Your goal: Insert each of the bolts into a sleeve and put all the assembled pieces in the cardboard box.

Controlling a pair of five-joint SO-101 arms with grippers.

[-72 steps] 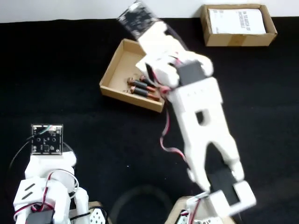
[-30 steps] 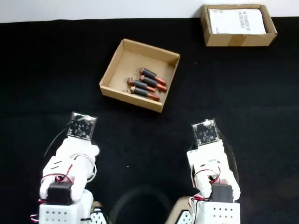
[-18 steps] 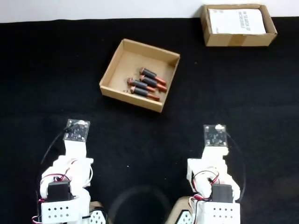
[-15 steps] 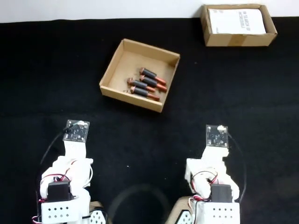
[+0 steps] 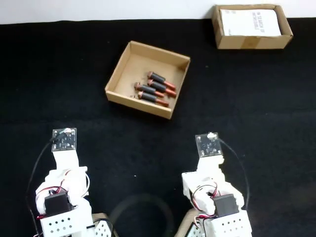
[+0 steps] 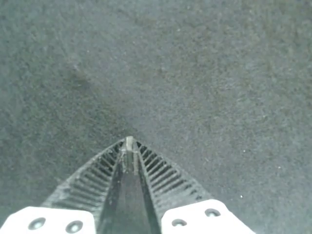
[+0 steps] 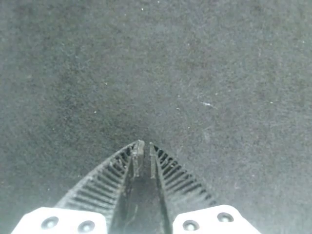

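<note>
**Both grippers empty, four pieces lying in the box**

Your four assembled pieces point(image 5: 155, 89) lie side by side in the cardboard box point(image 5: 118, 74). Their long axes are parallel and slant across its right half. The box sits ahead of both arms, roughly between them and well apart from either, with your right arm somewhat nearer. The left gripper point(image 6: 128, 146) is pressed together over the black worktop point(image 5: 256, 108) and holds nothing. The right gripper point(image 7: 144, 147) is all but closed and likewise empty. The job looks finished.

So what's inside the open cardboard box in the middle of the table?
Inside, four sleeved bolts lie bunched side by side on the floor of the cardboard box. They crowd together, so anything beneath them can't be seen.
</note>
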